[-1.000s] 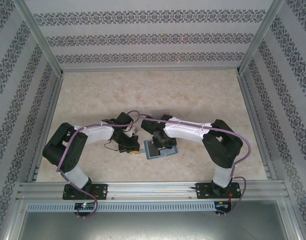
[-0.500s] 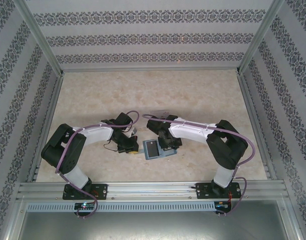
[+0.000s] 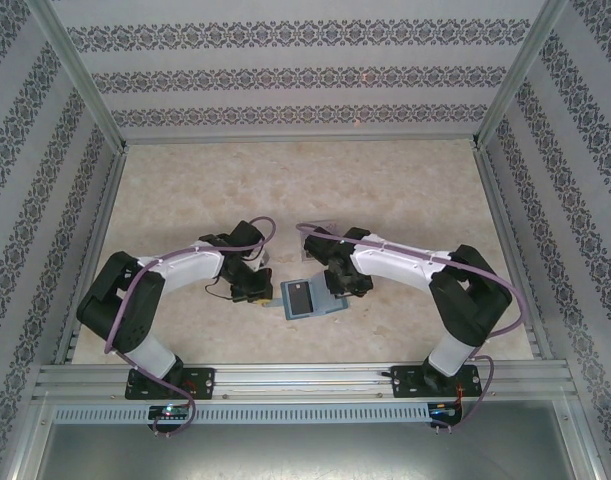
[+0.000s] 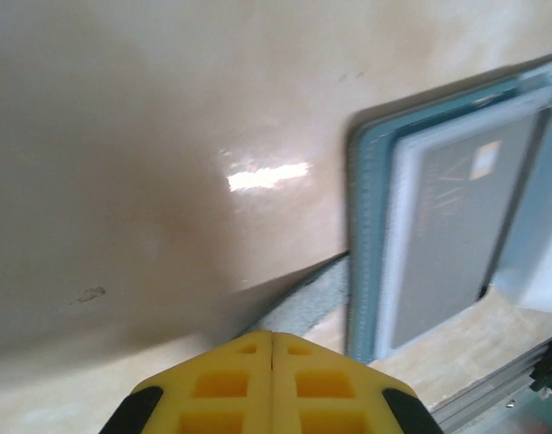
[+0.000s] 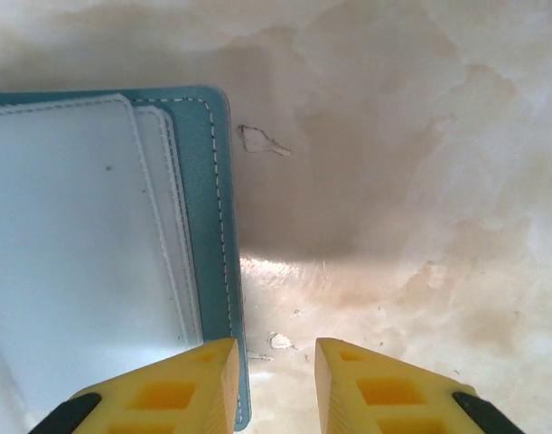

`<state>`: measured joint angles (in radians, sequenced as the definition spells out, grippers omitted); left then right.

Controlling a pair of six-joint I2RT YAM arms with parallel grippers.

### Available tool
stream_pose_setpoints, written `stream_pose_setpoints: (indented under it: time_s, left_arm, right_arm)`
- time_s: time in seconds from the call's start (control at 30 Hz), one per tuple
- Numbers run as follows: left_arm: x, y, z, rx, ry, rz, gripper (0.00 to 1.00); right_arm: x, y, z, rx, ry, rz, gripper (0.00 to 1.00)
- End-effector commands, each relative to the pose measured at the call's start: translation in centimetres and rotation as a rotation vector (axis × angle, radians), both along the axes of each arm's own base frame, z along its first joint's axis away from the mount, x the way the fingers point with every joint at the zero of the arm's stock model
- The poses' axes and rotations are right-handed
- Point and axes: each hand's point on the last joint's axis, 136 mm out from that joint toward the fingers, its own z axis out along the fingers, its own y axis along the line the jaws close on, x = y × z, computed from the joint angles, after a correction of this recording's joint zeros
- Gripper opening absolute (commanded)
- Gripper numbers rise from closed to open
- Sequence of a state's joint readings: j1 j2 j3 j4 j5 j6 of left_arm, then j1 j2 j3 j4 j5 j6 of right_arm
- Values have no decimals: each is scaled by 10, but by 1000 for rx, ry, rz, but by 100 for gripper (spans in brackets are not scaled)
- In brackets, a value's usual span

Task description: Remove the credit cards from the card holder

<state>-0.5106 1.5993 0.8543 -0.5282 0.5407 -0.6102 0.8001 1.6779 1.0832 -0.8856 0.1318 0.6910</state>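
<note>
Wallet status for anyone following: the card holder (image 3: 323, 306) is lying open and flat on the table (image 3: 405, 200), smack between the two pincers. The left pincer (image 3: 260, 293) sits just off one side of it and the right pincer (image 3: 337, 285) is over the opposite half. On the left wrist cam, the left pincer (image 4: 273, 362) has its yellow fingers (image 4: 221, 389) pressed flat together with the card holder's thin tab between them, low over bare table. The card holder (image 4: 364, 226) is just ahead of the tips and off to their right. A blurry grey tab (image 4: 303, 306) pokes out from the teal edge toward those tips, and it's pinched between them. One grey credit card (image 4: 456, 226) lies face up on that half, framed by the paler pocket, with a small pale patch near its far end. On the right wrist cam, the right pincer (image 5: 276, 357) is spread, with only table in the gap. One finger (image 5: 199, 384) sits right at the stitched teal edge of the card holder (image 5: 208, 181), and the other is out over the table. The pale pockets (image 5: 68, 253) on that half are layered, but they're too washed out to tell what's in them.
</note>
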Motion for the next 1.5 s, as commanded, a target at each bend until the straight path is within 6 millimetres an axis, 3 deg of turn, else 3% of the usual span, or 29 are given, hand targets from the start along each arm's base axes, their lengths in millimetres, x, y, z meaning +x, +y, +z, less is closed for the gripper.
stream_pose_setpoints:
  time_s: [0.0,0.2,0.47,0.7,0.87,1.07,1.2,1.47]
  left_arm:
    - [10,-6,19,-12,-40,20,4]
    - [22,-24,31,-74,-77,30,4]
    - [21,-54,18,-92,-55,-15,3]
    - [15,-34,4,2,-50,-5,0]
    - [8,-15,-5,69,-49,-6,0]
    - [-4,-10,-13,69,-20,-28,0]
    - [-11,-7,-21,72,2,-38,0]
    - [-16,-4,-26,62,13,-47,0]
  right_arm:
    - [3,6,13,61,-25,7,27]
    - [6,28,28,196,-36,0,26]
    - [7,46,39,313,-40,-6,25]
    - [1,88,35,508,15,-16,24]
    - [-1,111,24,537,56,-7,24]
    - [-6,137,10,548,99,12,24]
    - [-6,141,0,516,104,3,26]
    - [-9,128,-23,413,110,-11,33]
